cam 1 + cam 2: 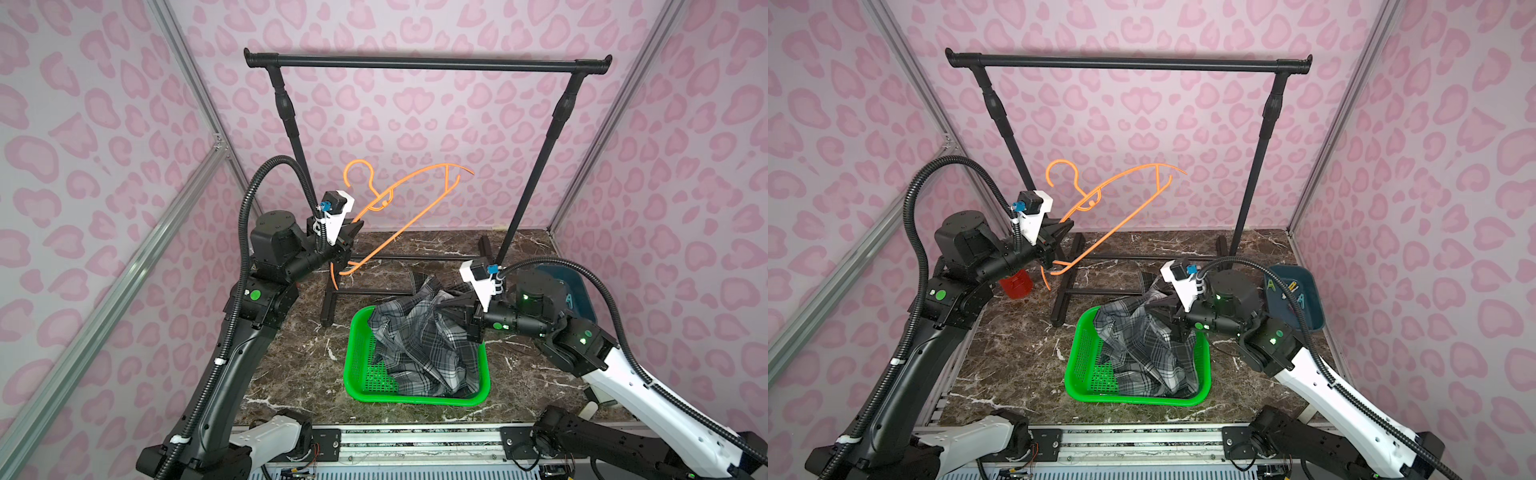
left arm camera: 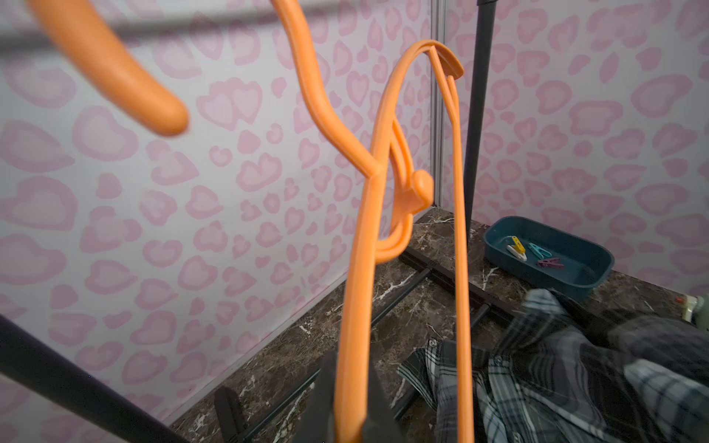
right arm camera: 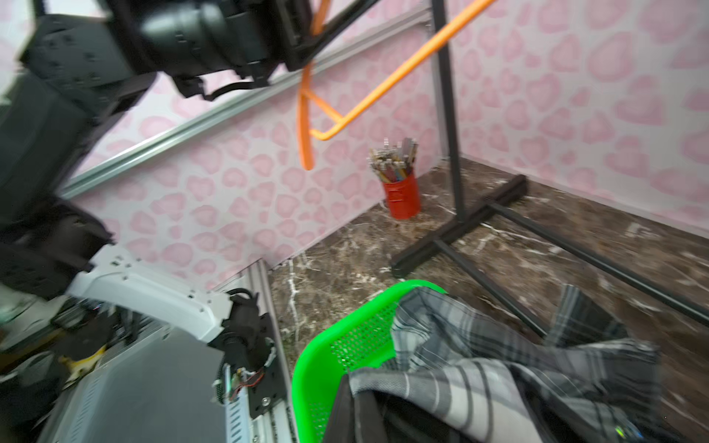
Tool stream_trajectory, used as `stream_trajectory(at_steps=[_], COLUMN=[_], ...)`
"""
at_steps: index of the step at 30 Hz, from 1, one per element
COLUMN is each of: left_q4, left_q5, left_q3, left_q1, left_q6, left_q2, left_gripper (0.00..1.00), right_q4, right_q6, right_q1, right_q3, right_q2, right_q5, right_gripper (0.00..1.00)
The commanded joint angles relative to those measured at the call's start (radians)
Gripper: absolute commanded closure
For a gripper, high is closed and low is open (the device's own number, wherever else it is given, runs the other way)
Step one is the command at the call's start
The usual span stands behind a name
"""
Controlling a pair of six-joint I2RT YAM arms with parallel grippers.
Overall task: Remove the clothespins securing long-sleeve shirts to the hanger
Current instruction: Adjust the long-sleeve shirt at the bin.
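Step in hand: you're past the unclipping, I judge. No clip is left on shirt or hanger, so this is the tidying-up after the pins.
Clothespins: the small yellow plastic spring clip (image 2: 517,244) and the white one (image 2: 516,254) lie touching in the dark teal plastic tray (image 2: 556,282) at the far right corner of the brown marbled surface (image 1: 291,374), near a blue clip (image 2: 539,251) and a dark red clip (image 2: 550,263).
Hanger: the thin bright orange plastic hanger (image 2: 355,276) is bare and tilted in the air, below the bar of the tall black garment rack (image 1: 428,63) and not hooked on it.
Left gripper (image 1: 351,235): clamped on one shoulder arm of the hanger.
Shirt: the black, grey and white plaid flannel shirt (image 1: 424,345) is crumpled in the green perforated plastic basket (image 1: 415,401) near the middle of the near edge, with one fold spilling over the far rim.
Right gripper (image 3: 355,410): pinched together on a raised fold of the shirt.
Next move: let the fold go so it drops inside the basket, then grip the shirt again while the left gripper holds up the hanger. Keep its long end clear of the rack post.
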Motion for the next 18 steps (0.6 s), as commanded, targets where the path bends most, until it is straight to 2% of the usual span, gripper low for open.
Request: stream_trajectory(at_steps=[1, 4, 10, 14, 18], left_q4=[0.085, 0.092, 0.102, 0.107, 0.107], left_q5=[0.005, 0.007, 0.025, 0.033, 0.035], left_q3=[-0.016, -0.032, -0.036, -0.036, -0.045], left_q1=[0.010, 0.020, 0.038, 0.042, 0.045], left_q6=[-0.038, -0.048, -0.061, -0.071, -0.071], left_q2=[-0.013, -0.024, -0.037, -0.035, -0.037], left_gripper=[0.97, 0.97, 0.97, 0.97, 0.97], right_q4=[0.136, 0.152, 0.111, 0.030, -0.057], right_q6=[0.057, 0.068, 0.108, 0.093, 0.077], right_q1=[0.042, 0.125, 0.166, 0.179, 0.195], right_q3=[-0.062, -0.142, -0.260, -0.250, -0.185], right_q2=[0.043, 0.097, 0.217, 0.363, 0.508], right_q5=[-0.080, -0.004, 0.204, 0.326, 0.387], right_gripper=[1.00, 1.00, 1.00, 1.00, 0.98])
